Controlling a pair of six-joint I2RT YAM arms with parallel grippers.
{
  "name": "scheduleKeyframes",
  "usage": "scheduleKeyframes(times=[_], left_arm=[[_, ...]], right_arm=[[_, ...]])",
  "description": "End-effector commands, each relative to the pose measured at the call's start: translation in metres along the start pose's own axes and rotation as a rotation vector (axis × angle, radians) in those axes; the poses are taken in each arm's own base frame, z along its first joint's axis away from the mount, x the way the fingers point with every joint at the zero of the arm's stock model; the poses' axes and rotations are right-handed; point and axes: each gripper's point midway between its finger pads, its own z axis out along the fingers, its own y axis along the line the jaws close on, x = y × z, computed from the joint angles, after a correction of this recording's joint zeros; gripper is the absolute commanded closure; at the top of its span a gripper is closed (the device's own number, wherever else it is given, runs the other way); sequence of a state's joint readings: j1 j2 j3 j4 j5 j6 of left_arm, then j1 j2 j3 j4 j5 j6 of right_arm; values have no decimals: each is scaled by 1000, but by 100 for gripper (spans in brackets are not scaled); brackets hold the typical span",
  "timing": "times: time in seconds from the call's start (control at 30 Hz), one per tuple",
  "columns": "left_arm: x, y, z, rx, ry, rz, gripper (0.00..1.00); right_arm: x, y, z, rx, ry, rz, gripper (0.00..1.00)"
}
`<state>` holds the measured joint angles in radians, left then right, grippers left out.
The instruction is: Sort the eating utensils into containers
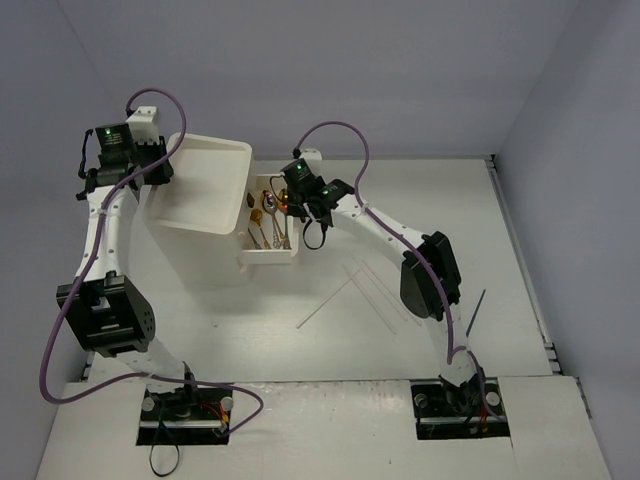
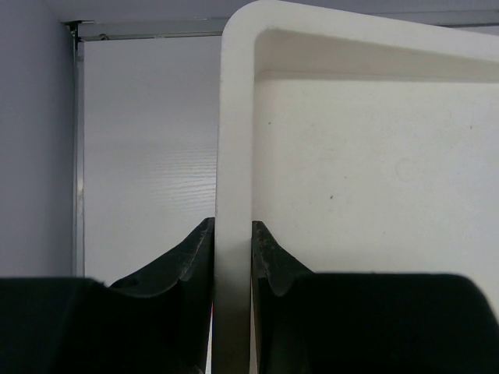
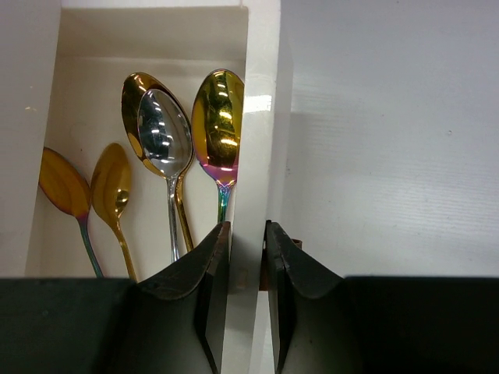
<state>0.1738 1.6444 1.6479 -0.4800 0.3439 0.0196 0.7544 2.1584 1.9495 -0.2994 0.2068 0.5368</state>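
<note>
Right now the right gripper [image 3: 245,234] is pinched narrow on a side wall of the drawer [image 3: 261,117], spoons [image 3: 218,109] lying just inside it. The left gripper [image 2: 233,234] clamps the rim of the white box [image 2: 234,117]. Faint chopsticks [image 1: 352,290], probably clear, lie close together on the table [image 1: 450,220].

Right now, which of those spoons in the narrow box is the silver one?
The silver spoon lying on top of a gold spoon, second from the drawer wall that the right pincer grips. The other four are gold or copper-toned.
</note>
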Motion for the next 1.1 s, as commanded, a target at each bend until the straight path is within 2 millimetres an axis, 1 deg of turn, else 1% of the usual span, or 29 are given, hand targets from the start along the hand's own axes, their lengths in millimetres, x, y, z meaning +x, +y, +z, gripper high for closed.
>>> scheduleKeyframes(times=[0.0, 0.1, 0.17, 0.23, 0.53, 0.63, 0.73, 0.83, 0.93, 1.0, 1.07], left_arm=[[23, -62, -9, 209, 87, -130, 100], [25, -61, -8, 191, 89, -172, 100], [28, -62, -7, 186, 92, -204, 100], [28, -62, -6, 184, 85, -221, 100], [27, -61, -8, 150, 62, -317, 100], [25, -57, -9, 119, 49, -356, 100], [21, -59, -9, 117, 23, -393, 100], [21, -63, -8, 121, 17, -420, 100], [21, -61, -10, 107, 12, -429, 100], [20, -58, -13, 88, 7, -428, 100], [18, -54, -16, 68, 1, -426, 100]], right_arm=[[-44, 76, -33, -227, -126, 112, 100], [-31, 83, -31, -228, -104, 139, 100], [-28, 87, -32, -238, -101, 163, 100], [-29, 94, -38, -256, -110, 183, 100], [-56, 113, -69, -334, -158, 250, 100], [-56, 115, -77, -350, -152, 268, 100], [-48, 114, -78, -351, -136, 287, 100], [-43, 124, -81, -391, -118, 313, 100], [-50, 136, -91, -426, -133, 319, 100], [-56, 136, -94, -430, -148, 319, 100], [-57, 131, -96, -417, -157, 309, 100]])
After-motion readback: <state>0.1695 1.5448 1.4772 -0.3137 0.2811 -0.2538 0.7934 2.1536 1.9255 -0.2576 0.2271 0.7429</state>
